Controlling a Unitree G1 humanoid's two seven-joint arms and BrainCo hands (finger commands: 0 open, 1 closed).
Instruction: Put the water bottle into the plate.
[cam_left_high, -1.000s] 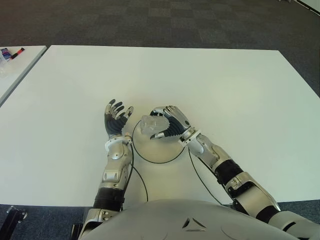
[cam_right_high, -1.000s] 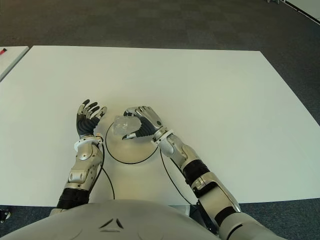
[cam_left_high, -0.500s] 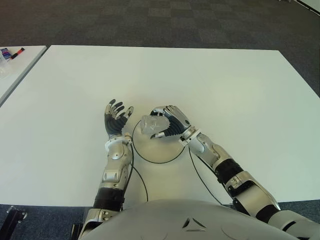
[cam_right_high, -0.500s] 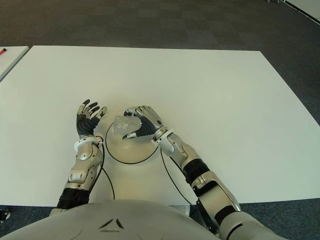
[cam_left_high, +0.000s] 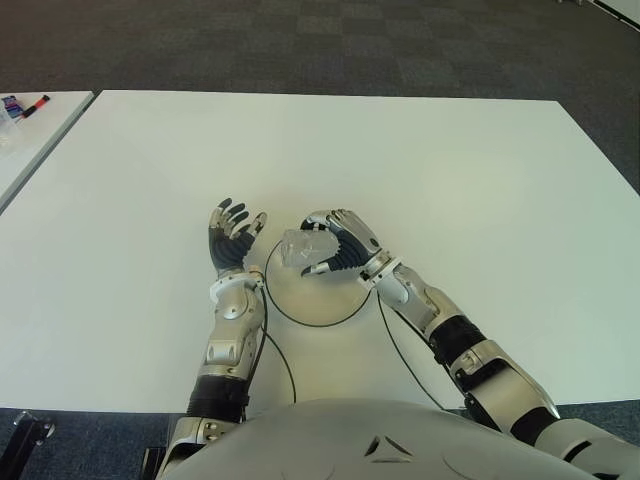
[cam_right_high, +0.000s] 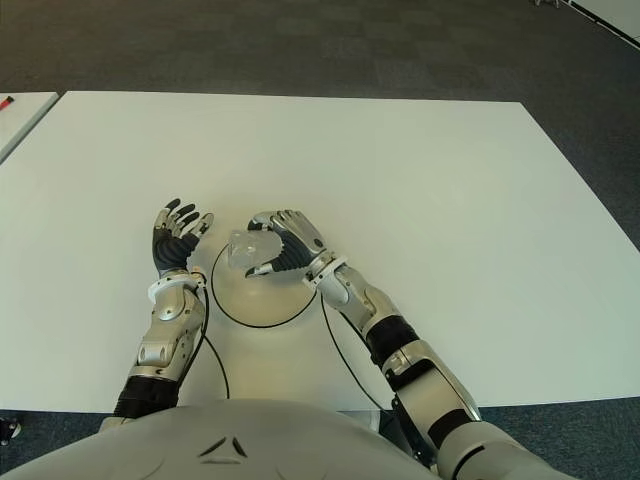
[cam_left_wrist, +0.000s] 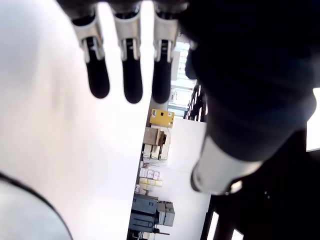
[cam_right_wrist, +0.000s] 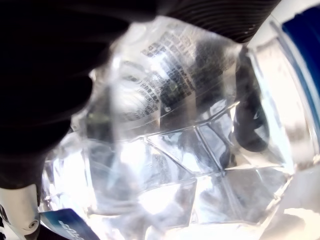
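A wide white bench (cam_left_high: 430, 160) fills most of both eye views, its top bare apart from what sits toward the near edge, a little left of the middle. Beyond the far edge lies dark carpet (cam_left_high: 330, 40) in a faint checker pattern. At the left a second white surface (cam_left_high: 30, 130) stands just beside the bench with a narrow gap between them, and a marker with a red end (cam_left_high: 35, 103) lies on it near the far corner.

The plate (cam_left_high: 315, 290) is a pale round dish with a dark rim, resting on the bench close to the near edge. The right robot hand (cam_left_high: 335, 250) is over the far part of the plate with its fingers curled around the water bottle (cam_left_high: 300, 247), a clear, crumpled plastic bottle. The right wrist view shows the bottle (cam_right_wrist: 175, 150) filling the frame, creased and printed with small text, with dark fingers wrapped on it. Whether the bottle touches the plate cannot be told.

The left robot hand (cam_left_high: 232, 240) shows just left of the plate, palm up, fingers spread and holding nothing; its wrist view shows straight fingertips (cam_left_wrist: 125, 82) over the white bench. Thin black cables (cam_left_high: 395, 355) run from the wrists back toward the near edge.
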